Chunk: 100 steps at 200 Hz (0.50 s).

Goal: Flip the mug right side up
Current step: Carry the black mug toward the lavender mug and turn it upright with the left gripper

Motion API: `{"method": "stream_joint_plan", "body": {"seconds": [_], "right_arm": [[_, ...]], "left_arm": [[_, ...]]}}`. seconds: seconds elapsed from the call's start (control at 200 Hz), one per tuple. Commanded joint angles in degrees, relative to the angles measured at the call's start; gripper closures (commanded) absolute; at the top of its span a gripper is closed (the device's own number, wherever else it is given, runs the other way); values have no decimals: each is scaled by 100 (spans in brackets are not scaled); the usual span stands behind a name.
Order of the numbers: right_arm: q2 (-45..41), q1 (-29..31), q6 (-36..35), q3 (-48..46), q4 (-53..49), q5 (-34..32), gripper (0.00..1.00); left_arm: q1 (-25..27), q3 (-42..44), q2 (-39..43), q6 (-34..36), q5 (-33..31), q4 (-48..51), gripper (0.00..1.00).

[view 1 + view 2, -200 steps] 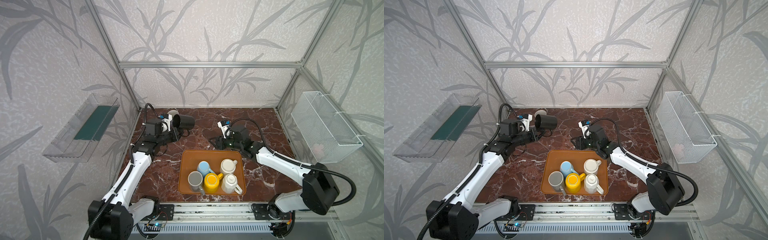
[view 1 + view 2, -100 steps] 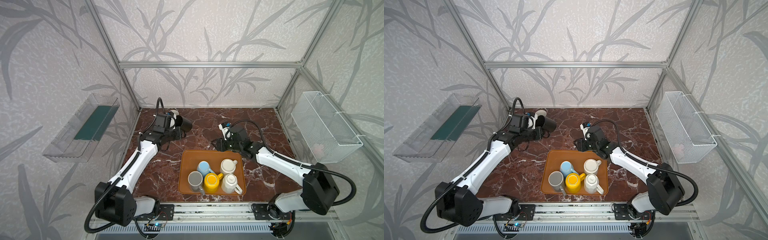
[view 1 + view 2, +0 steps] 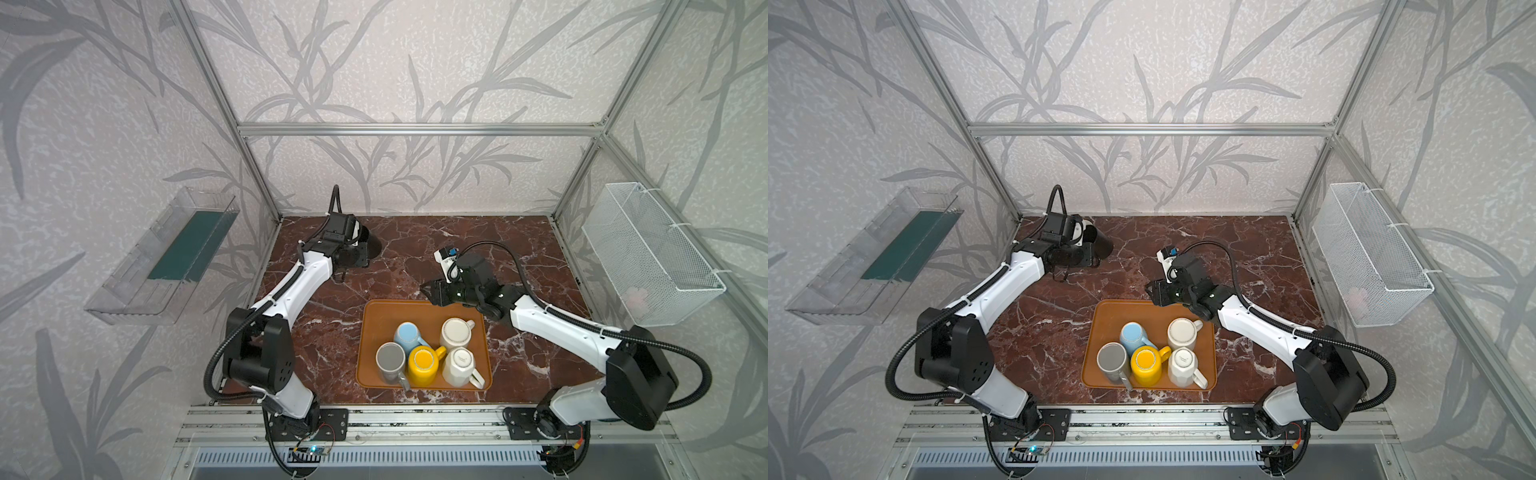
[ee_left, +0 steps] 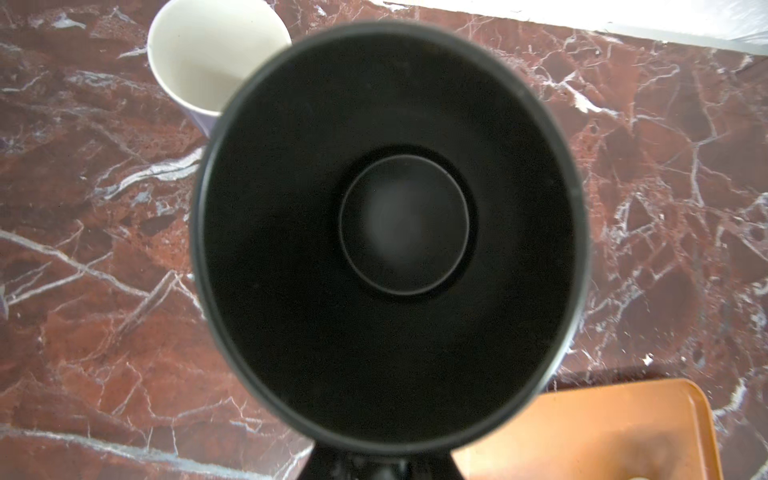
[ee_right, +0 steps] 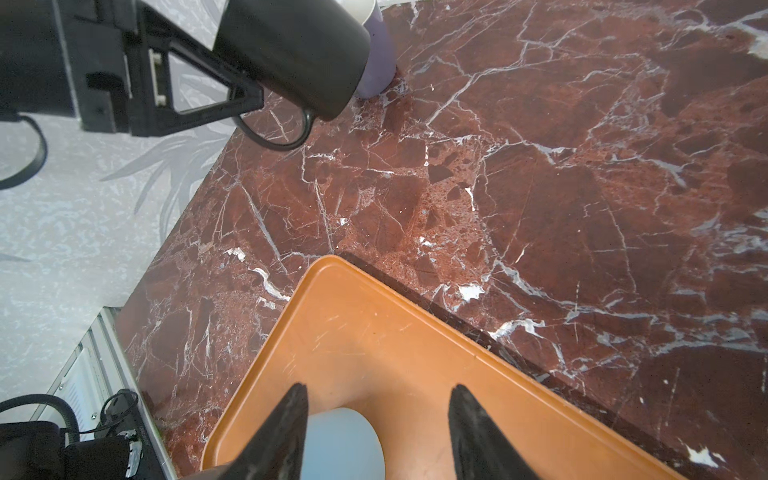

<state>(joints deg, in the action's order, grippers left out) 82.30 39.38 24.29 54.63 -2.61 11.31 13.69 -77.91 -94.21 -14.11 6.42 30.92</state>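
Black glaze, item in hand: the black mug (image 5: 291, 50).

Location: upper left of the marble table (image 3: 415, 249) in both top views, well apart from the orange tray (image 3: 382, 316).

Grip: the left gripper (image 5: 245, 89) has its jaws pressed together on the mug's handle. The handle is between them.

Attitude: in the left wrist view you look down the mouth to the inner base, with marble all round behind it. The opening therefore faces mostly upward, though tilted. The base is clear of the marble.

Neighbour: one lilac mug (image 4: 208, 54), upright and white inside, just beside the black one.

Right gripper (image 5: 378, 390): jaws spread, holding nothing. It hangs over the far edge of the tray, near the centre of both top views, with the blue mug (image 3: 407, 334) under the gap.

Tray stock, lower centre of the top views: blue mug, cream mug (image 3: 455, 332), grey mug (image 3: 390, 361), yellow mug (image 3: 424, 363) and white mug (image 3: 459, 365). They are packed close together, and all appear bottom-up.

Progress, as a judgement: you may count the turn itself as largely done.

Left for you: level the black mug, set it on its base clear of the lilac one, and let the jaws go. If the job also covers the tray stock, five pieces await turning.
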Motion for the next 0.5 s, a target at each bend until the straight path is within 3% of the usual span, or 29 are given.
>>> {"method": "stream_joint_plan", "body": {"seconds": [0.0, 0.495], "right_arm": [[-159, 65, -69, 198, -250, -146, 45], [-534, 141, -110, 20, -623, -362, 45]], "left_arm": [[-42, -569, -275, 265, -179, -213, 100], [-45, -2392, -2116, 484, -745, 275, 100]]}}
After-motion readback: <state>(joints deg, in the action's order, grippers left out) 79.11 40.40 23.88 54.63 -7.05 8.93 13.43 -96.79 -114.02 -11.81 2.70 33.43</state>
